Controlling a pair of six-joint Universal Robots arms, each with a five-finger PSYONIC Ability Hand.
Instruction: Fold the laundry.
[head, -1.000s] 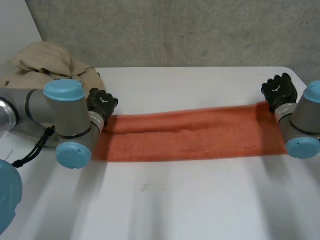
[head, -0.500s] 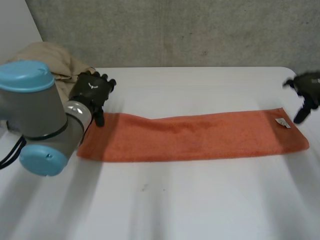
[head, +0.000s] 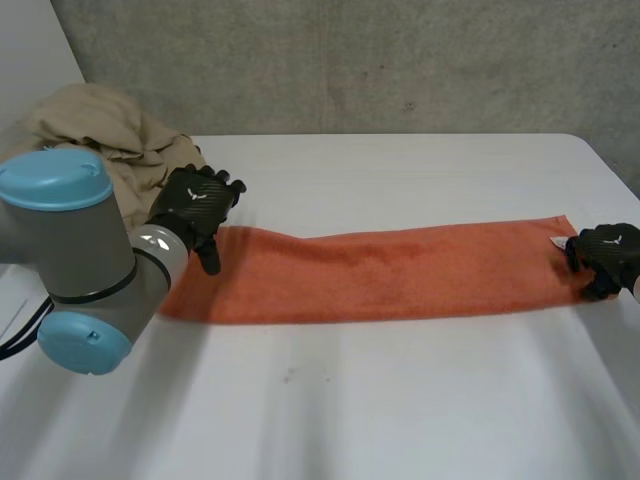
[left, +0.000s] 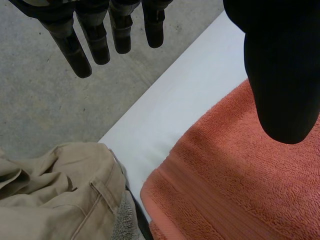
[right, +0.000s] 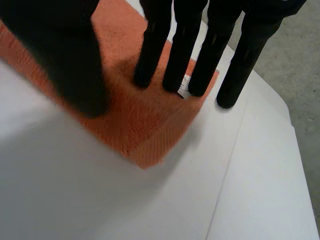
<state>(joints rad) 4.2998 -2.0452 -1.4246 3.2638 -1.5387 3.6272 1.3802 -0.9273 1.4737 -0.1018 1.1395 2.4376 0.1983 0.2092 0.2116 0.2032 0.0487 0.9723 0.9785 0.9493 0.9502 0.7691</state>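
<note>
The orange towel (head: 390, 272) lies flat across mid-frame on the table (head: 400, 410). The right hand (head: 606, 255) has dropped to its right end, fingers partly bent. The left hand (head: 195, 205), fingers straight and apart, stays at its left end.

Lying on the white table (head: 400, 400): a long orange towel (head: 390, 275) spread flat, heaped beige clothes (head: 100, 125) beside its left end.

Just a white table (head: 400, 400) with a tiny dark speck (head: 288, 376) on it, around 6 o'clock from the middle. A rough grey concrete wall (head: 350, 60) runs behind at 12 o'clock, plus a plain white panel (head: 30, 60) at 10 o'clock.
</note>
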